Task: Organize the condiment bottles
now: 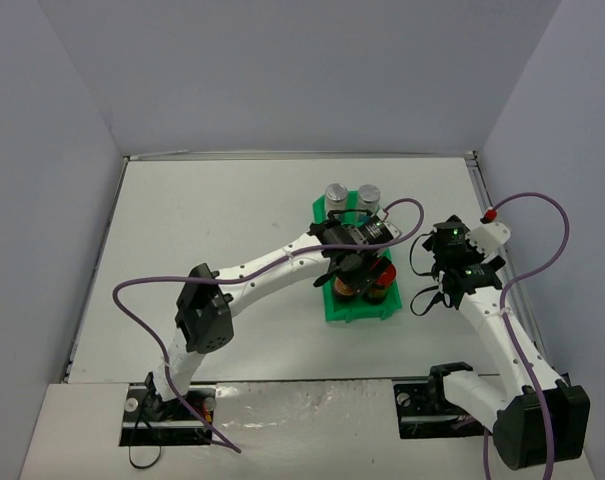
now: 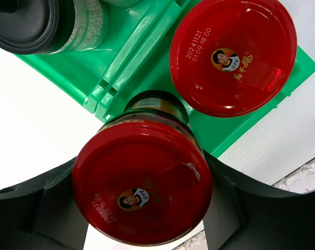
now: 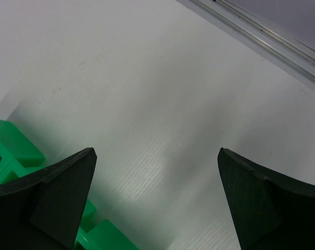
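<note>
My left gripper (image 1: 350, 281) is shut on a red-lidded jar (image 2: 141, 190) with dark brown contents, held at the front left compartment of the green tray (image 1: 357, 308). I cannot tell whether it rests on the tray floor. The other red-lidded jar (image 1: 383, 274) stands in the front right compartment, close beside it (image 2: 232, 54). Two silver-lidded jars (image 1: 335, 193) (image 1: 368, 195) stand in the tray's back row. One black-lidded jar (image 2: 27, 23) shows in the left wrist view; my left arm hides the middle row from above. My right gripper (image 1: 442, 240) is open and empty, right of the tray.
The right wrist view shows bare white table between the open fingers (image 3: 58, 182), a corner of the green tray (image 3: 11, 143) at lower left, and the table's metal edge rail (image 3: 261, 39) at upper right. Grey walls enclose the table on three sides.
</note>
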Available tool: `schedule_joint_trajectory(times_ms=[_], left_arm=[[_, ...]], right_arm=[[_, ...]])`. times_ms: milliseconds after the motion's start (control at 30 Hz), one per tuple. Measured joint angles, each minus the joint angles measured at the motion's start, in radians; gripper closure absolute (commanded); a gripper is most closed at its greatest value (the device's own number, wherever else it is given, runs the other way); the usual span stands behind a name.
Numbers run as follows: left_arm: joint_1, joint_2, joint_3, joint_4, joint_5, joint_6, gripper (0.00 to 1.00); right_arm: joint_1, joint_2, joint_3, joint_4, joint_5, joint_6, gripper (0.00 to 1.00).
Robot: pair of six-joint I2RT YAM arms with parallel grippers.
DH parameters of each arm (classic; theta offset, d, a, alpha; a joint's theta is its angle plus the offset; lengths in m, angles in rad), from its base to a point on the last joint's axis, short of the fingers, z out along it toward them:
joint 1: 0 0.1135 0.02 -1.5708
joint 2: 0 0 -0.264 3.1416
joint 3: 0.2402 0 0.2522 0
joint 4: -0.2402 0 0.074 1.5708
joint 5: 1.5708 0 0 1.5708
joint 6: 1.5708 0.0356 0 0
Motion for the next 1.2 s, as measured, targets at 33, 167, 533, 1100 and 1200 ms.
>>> schedule_joint_trajectory(times_ms=[33, 167, 533, 1100, 1200], left_arm=[[-0.001, 0.001, 0.0, 0.0, 0.002, 0.0, 1.0], [-0.002, 0.001, -0.004, 0.008, 0.004, 0.0, 1.0], [-0.002, -0.008, -0.174, 0.146, 0.043, -0.01, 1.0], [-0.003, -0.015, -0.193, 0.183, 0.052, -0.017, 0.34], [-0.003, -0.017, -0.193, 0.178, 0.052, -0.017, 0.28]], right_arm=[[0.0, 0.0, 0.0, 0.0, 0.001, 0.0, 0.0], [0.0, 0.0, 0.0, 0.0, 0.004, 0.0, 0.0], [0.0, 0.0, 0.0, -0.001, 0.006, 0.0, 0.0], [0.0, 0.0, 0.0, -0.003, 0.006, 0.0, 0.0], [0.0, 0.0, 0.0, -0.003, 0.005, 0.0, 0.0]])
